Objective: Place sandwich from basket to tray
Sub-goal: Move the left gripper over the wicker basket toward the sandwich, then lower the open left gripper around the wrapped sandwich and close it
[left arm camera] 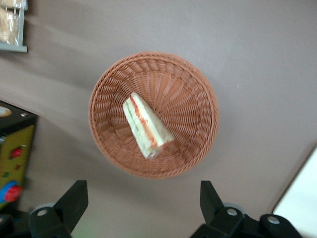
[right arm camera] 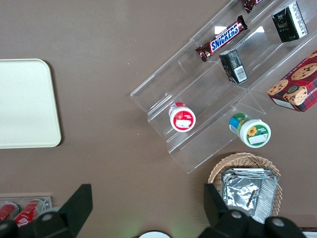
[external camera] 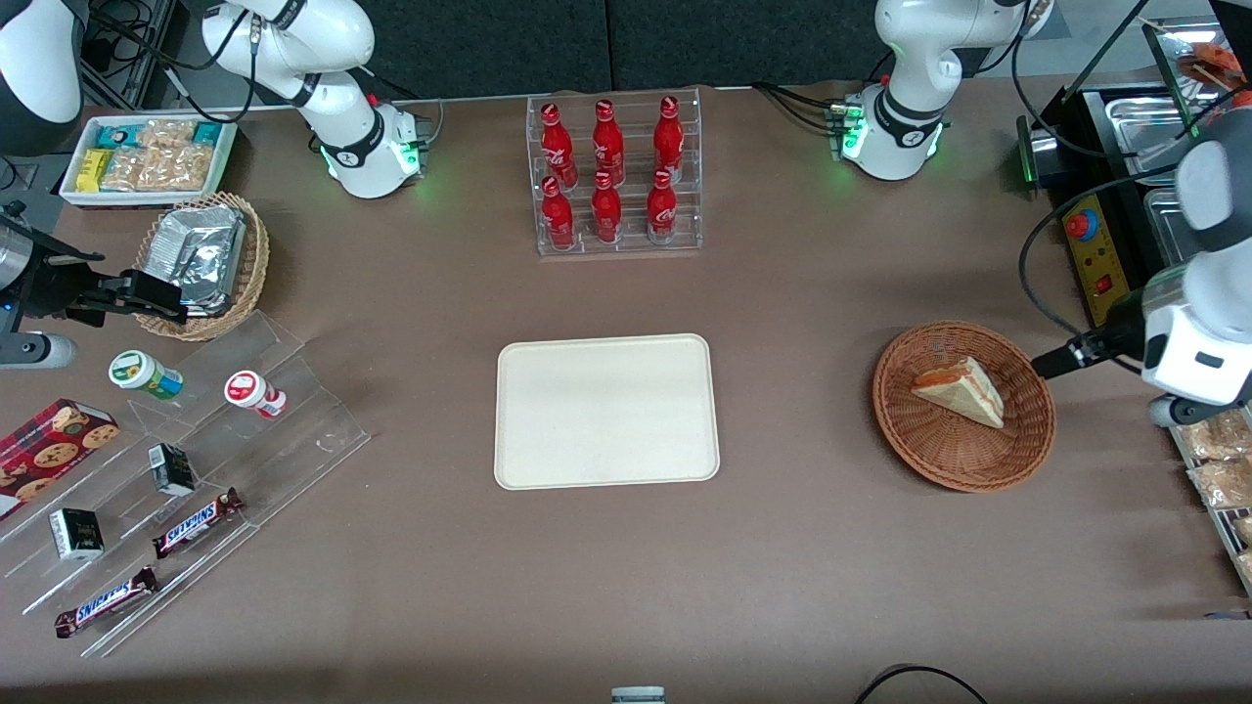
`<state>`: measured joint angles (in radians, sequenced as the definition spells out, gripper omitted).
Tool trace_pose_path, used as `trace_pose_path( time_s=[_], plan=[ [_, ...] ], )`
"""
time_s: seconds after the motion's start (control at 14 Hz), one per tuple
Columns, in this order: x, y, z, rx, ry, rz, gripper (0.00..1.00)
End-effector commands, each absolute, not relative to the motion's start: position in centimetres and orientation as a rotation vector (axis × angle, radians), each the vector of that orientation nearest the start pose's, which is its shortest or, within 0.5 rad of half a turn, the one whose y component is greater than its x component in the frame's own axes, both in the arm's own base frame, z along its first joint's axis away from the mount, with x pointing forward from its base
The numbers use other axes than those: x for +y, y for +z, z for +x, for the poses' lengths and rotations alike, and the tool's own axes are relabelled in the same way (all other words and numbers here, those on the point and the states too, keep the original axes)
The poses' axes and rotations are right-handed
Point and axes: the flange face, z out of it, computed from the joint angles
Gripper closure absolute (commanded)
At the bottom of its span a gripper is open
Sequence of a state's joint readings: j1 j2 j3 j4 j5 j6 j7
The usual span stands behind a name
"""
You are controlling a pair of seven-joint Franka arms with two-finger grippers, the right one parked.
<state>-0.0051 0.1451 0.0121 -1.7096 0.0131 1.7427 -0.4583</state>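
The sandwich (left arm camera: 146, 125) lies on its side in the basket (left arm camera: 198, 94) on the table (external camera: 802, 548), well apart from the tray (external camera: 606, 411). The gripper (left arm camera: 143, 206) hovers above the basket's edge, jaws wide and empty. It looks soft, light and crushable, so pinch gently across the bread faces.

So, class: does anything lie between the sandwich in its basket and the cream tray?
Nothing visible: only bare table separates the basket holding the sandwich from the tray. The open gripper hovers above the basket.
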Motion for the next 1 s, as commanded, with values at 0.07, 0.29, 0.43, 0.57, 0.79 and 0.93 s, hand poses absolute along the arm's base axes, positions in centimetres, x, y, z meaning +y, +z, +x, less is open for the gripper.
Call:
trace_pose_path(
  time_s=[0.07,0.29,0.43,0.57,0.79,0.93],
  plan=[
    [0.4,45.0,55.2,-1.083,0.035,-2.919,0.0],
    [0.3,40.7,52.9,-1.311,-0.061,-2.854,0.0],
    [0.1,38.5,52.2,-1.419,-0.078,-2.811,0.0],
    [0.0,36.9,52.0,-1.513,-0.073,-2.762,0.0],
    [0.0,34.4,50.8,-1.609,-0.104,-2.722,0.0],
    [0.0,32.9,51.0,-1.653,-0.095,-2.694,0.0]
  ],
)
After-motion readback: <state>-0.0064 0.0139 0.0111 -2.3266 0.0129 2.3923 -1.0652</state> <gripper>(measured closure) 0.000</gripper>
